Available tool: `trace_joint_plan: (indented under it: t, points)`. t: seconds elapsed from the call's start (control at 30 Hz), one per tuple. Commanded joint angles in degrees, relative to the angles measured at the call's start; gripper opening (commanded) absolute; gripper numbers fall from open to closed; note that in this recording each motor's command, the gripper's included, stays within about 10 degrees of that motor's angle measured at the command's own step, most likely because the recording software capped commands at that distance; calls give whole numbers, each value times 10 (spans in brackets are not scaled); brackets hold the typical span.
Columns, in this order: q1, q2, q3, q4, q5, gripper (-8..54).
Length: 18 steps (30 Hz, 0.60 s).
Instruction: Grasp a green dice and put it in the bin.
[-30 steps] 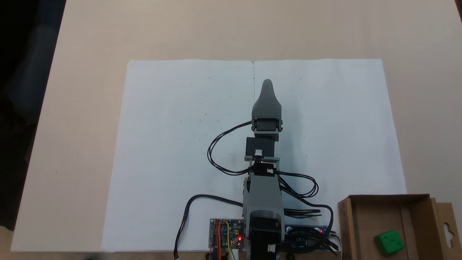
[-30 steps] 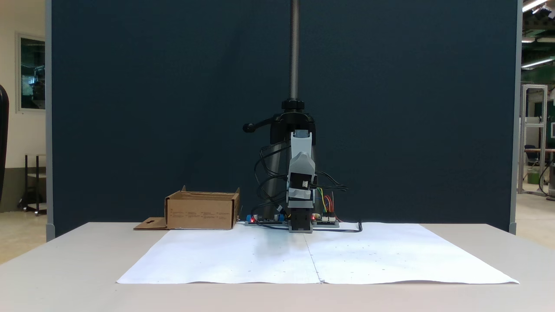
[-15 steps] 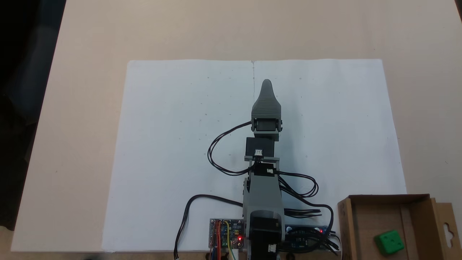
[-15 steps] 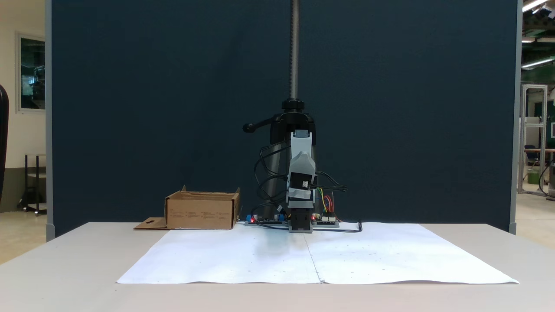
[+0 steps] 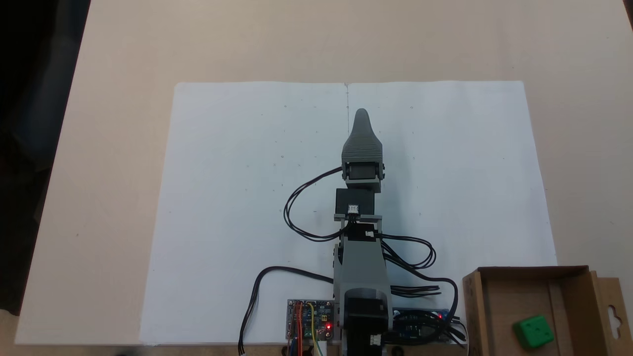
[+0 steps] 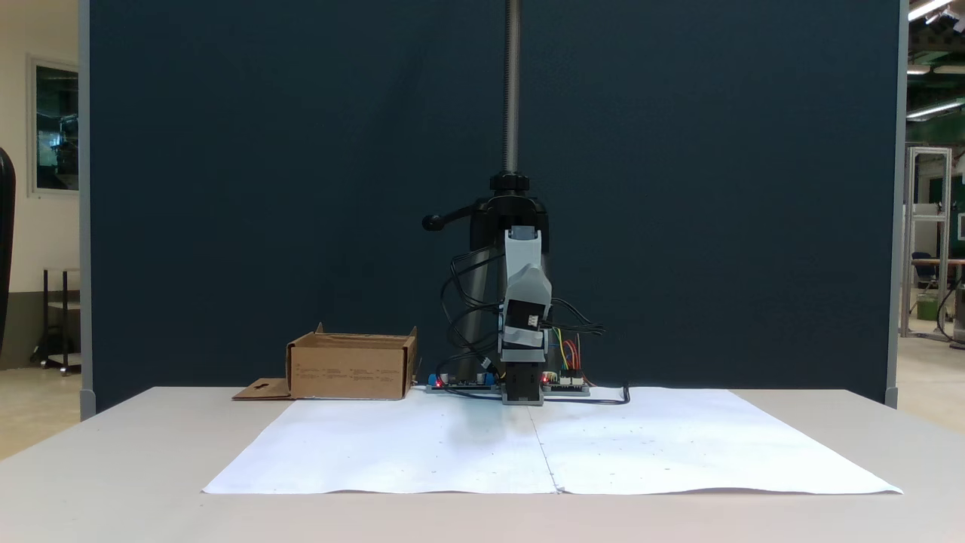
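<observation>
From my seat, the gripper shows in the top-down fixed view as a single grey tapered tip pointing toward the far edge of the white paper sheet, just right of its centre crease. Its two jaws sit one behind the other for this camera, and in the front-facing fixed view the gripper is folded into the arm's own stack of motors, so I cannot tell how far apart the fingers stand. I see nothing between them.

Working outward, the arm runs straight back toward the near edge, to its base beside the controller board, with black cables looping off to the left and right.

The relation that counts: the green dice lies well apart from the tip, far off to the right and back toward the near edge, past the arm's base. It is a cube, so it has no long axis to line up with. It rests on the floor of the bin, in the larger compartment left of the inner divider strip. In the front-facing view the bin sits left of the arm with its side flap out to the left, its walls hiding the inside.

I judge the dice is already where it belongs, so no reach toward it seems called for.
</observation>
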Motion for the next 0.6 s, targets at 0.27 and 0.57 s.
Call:
trace_joint_plan:
  t: [0.27, 0.57]
  points:
    - [-5, 66, 38, -50, 83, 461]
    - [-5, 66, 38, -50, 83, 461]
